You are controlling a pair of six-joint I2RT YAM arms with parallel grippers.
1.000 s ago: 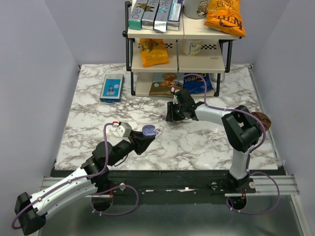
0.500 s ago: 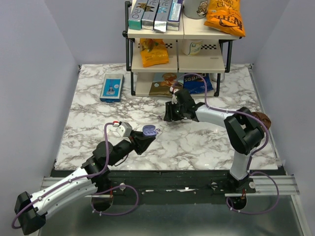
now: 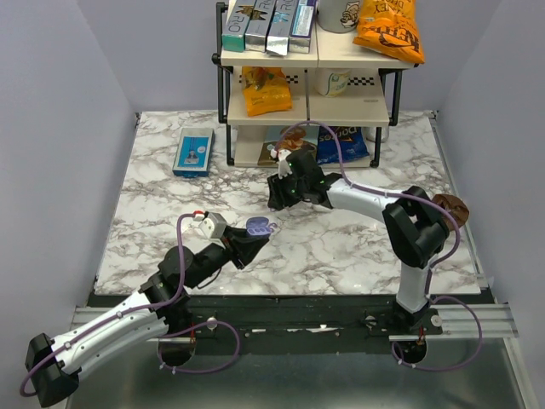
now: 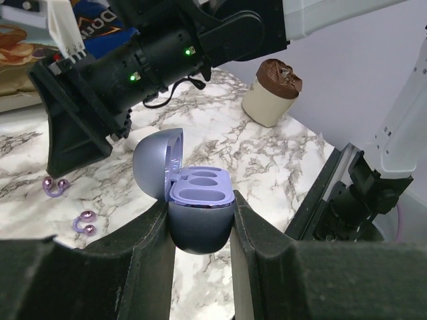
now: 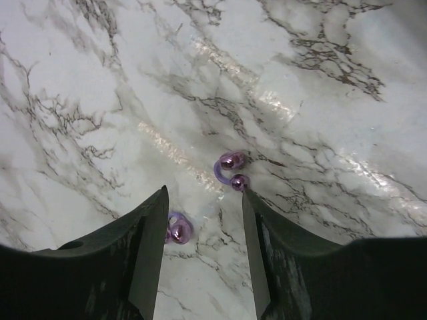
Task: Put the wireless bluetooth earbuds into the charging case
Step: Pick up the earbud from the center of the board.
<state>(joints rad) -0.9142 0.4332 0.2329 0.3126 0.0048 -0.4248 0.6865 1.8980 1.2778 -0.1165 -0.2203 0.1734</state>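
- Left gripper [image 4: 200, 212] clamped on small pale bluish-grey oval plastic charging case [image 4: 197, 230], lid open, held above white marble table [image 4: 280, 153].
- Right gripper [image 5: 203, 200] parted, empty, over two glossy purple earbuds [image 5: 230, 170] lying on the table.

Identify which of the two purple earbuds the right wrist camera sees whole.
The upper earbud, lying clear on the marble table ahead of the right gripper; the lower earbud is partly hidden behind one finger.
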